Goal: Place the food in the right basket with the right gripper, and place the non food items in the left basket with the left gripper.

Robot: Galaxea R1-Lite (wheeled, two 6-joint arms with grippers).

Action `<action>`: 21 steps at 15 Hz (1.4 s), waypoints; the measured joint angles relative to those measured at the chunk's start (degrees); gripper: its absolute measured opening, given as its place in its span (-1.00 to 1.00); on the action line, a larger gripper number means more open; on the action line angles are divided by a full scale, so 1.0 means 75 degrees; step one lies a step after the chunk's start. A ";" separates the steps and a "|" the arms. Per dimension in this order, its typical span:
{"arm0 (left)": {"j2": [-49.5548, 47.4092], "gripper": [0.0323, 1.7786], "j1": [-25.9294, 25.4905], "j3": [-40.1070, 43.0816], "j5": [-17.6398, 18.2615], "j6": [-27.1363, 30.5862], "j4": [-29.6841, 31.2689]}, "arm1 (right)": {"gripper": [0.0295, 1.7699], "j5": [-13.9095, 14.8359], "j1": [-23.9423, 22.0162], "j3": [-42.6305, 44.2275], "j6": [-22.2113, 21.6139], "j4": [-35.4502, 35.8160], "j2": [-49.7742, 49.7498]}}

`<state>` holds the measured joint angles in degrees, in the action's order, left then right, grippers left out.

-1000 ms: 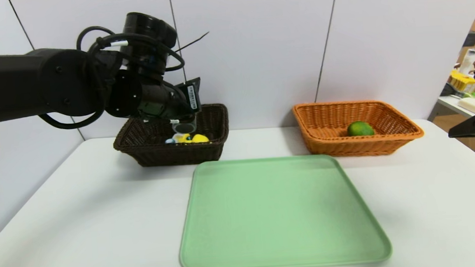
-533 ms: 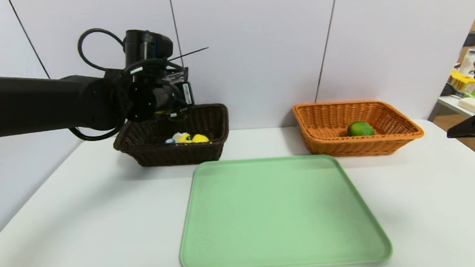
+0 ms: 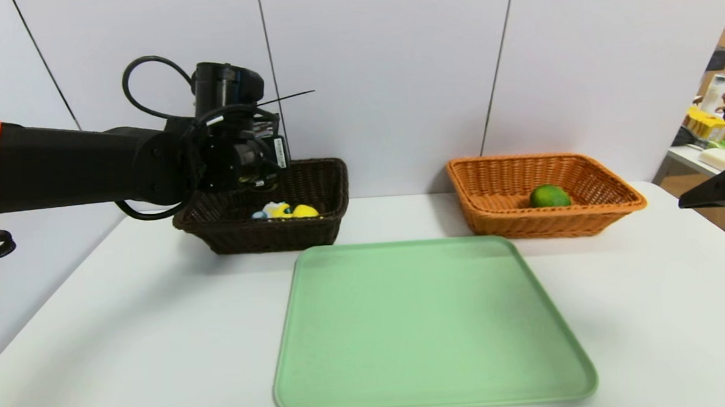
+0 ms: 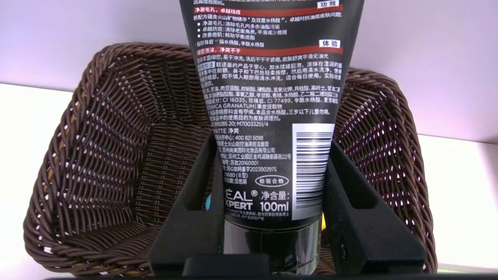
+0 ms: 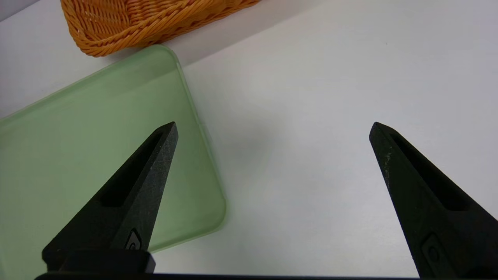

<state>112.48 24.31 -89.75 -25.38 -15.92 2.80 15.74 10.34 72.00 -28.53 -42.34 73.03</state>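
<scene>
My left gripper (image 3: 258, 172) hovers over the back of the left basket (image 3: 270, 237), shut on the black squeeze tube (image 4: 272, 97). In the left wrist view the tube with white label text stands between both fingers, cap toward the wrist, with the dark brown weave (image 4: 97, 155) behind it. The yellow duck toy (image 3: 287, 211) lies inside that basket. A green lime, the food (image 3: 549, 196), rests in the orange right basket (image 3: 546, 227). My right gripper (image 3: 714, 194) hangs at the table's right edge, open and holding nothing (image 5: 272, 126).
A large pale green tray (image 3: 426, 325) (image 5: 78, 155) lies bare in the middle of the white table, its corner under the right gripper's finger. The orange basket's corner (image 5: 136, 23) shows beyond it. Shelves with clutter (image 3: 723, 125) stand off to the right.
My left arm has reached farther forward and levelled its wrist over the dark basket, still holding the tube. The right arm has barely shifted.
</scene>
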 joint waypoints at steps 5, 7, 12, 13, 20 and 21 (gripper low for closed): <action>0.0151 0.01 -0.0047 0.0023 -0.0007 0.0007 0.0018 | 0.92 -0.0002 0.0000 0.0029 -0.0007 0.0031 -0.0003; 0.0180 0.22 -0.0073 0.0015 -0.0008 0.0007 0.0026 | 0.92 -0.0011 0.0000 0.0033 0.0000 0.0276 0.0000; 0.0216 0.55 -0.0128 0.0015 0.0003 0.0003 0.0018 | 0.92 -0.0026 -0.0002 -0.0005 0.0008 0.0413 0.0011; 0.0195 0.59 -0.0122 0.0015 0.0015 0.0041 -0.0015 | 0.92 -0.0023 0.0000 -0.0011 0.0023 0.0445 0.0011; -0.0642 0.78 -0.0023 0.0787 0.0044 0.0224 -0.0468 | 0.92 0.0036 0.0345 -0.0008 0.0624 0.1224 0.0002; -0.0852 0.80 -0.0020 0.0970 0.0059 0.0257 -0.0479 | 0.92 0.0044 0.0362 -0.0023 0.0938 0.1221 -0.0044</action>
<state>106.09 24.16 -82.47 -24.94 -13.99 -0.79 16.07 13.06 71.83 -21.49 -33.18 72.70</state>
